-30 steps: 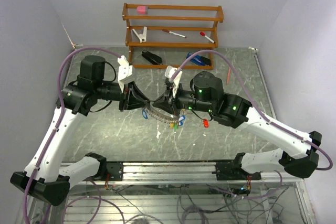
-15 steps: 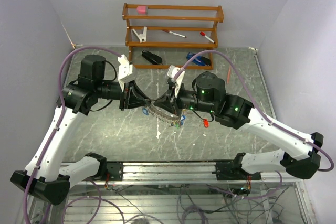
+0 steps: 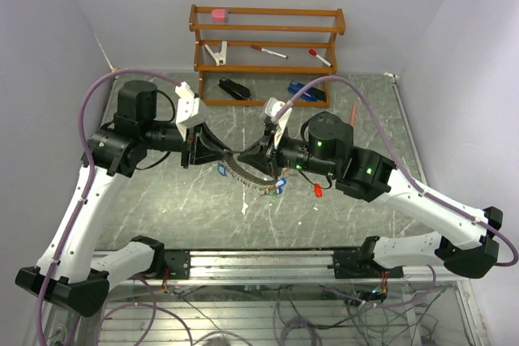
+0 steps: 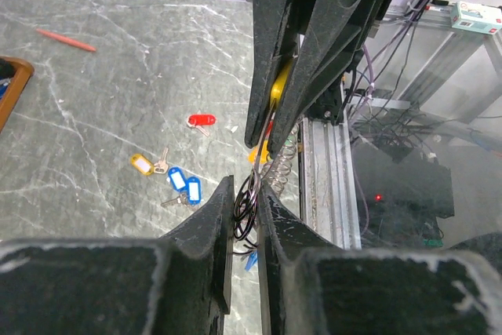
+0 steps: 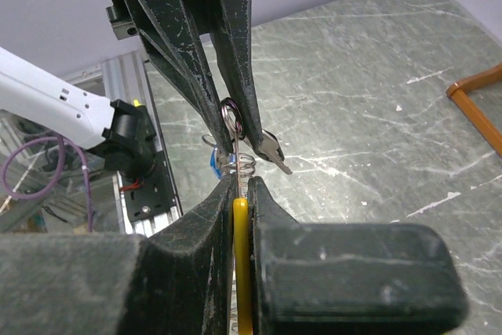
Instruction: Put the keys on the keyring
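My left gripper [image 3: 228,154] and right gripper [image 3: 252,158] meet tip to tip above the table's middle. In the left wrist view my left gripper [image 4: 245,195] is shut on the dark coiled wire of the keyring [image 4: 248,208]. In the right wrist view my right gripper [image 5: 239,187] is shut on a yellow tag [image 5: 241,260], with a thin wire running up to the ring [image 5: 231,112] and a silver key [image 5: 274,151] hanging beside it. The keyring [image 3: 247,176] hangs below as an arc with tags. Loose keys lie on the table: red tag [image 4: 201,121], yellow tag [image 4: 142,164], blue tags [image 4: 184,183].
A wooden rack [image 3: 268,12] stands at the back with a pink eraser, a clip and marker pens. A black stapler [image 3: 235,88] and a blue stapler [image 3: 306,91] lie on its bottom shelf. An orange pen [image 3: 353,116] lies at the right. The metal rail [image 3: 259,263] runs along the near edge.
Both arms have shifted slightly, the left wrist up and left, the right wrist to the right. The grippers stay tip to tip on the ring and the yellow tag.
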